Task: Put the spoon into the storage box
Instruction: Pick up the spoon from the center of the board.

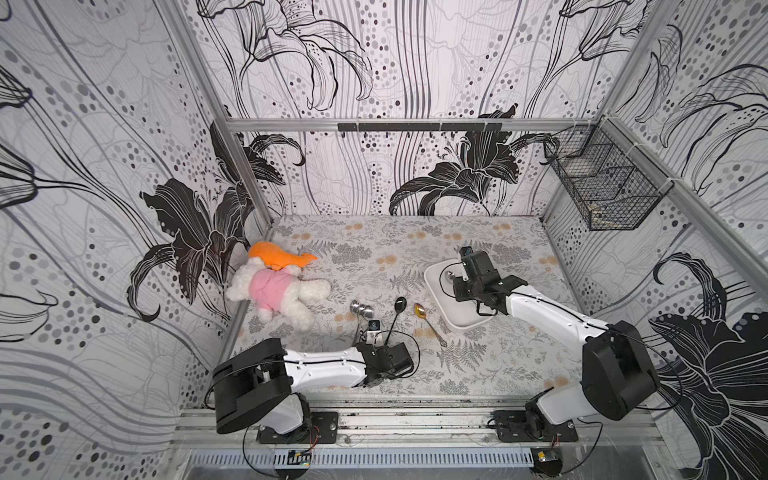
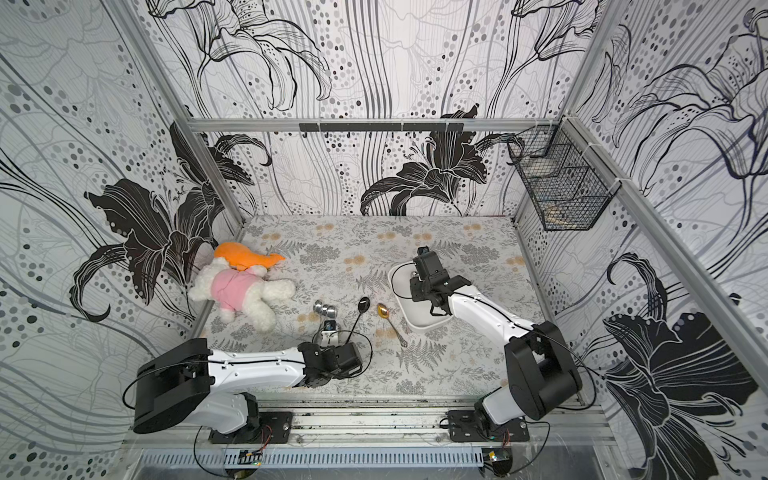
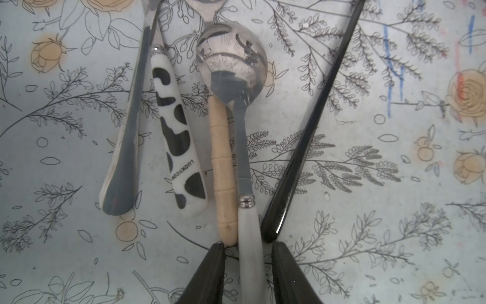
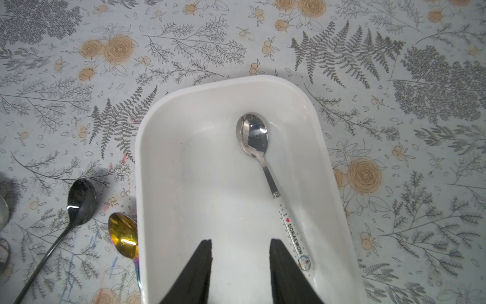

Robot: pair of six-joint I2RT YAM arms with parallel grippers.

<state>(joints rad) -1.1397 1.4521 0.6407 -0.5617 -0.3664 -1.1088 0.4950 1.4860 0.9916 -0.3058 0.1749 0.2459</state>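
My left fingers (image 3: 210, 276) straddle the white-handled spoon (image 3: 243, 163) — not yet clenched; my right fingers (image 4: 197, 271) hang released over the storage box (image 4: 200, 168).

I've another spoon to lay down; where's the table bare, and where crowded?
Bare: the far strip of the table between plush toy and storage box; the near patch right of the gold spoon. Crowded: spoon cluster at the left end effector, beside the black spoon.

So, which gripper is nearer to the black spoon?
Left. The left gripper sits beside the handle end of the black spoon; the right gripper hangs over the storage box, farther away.
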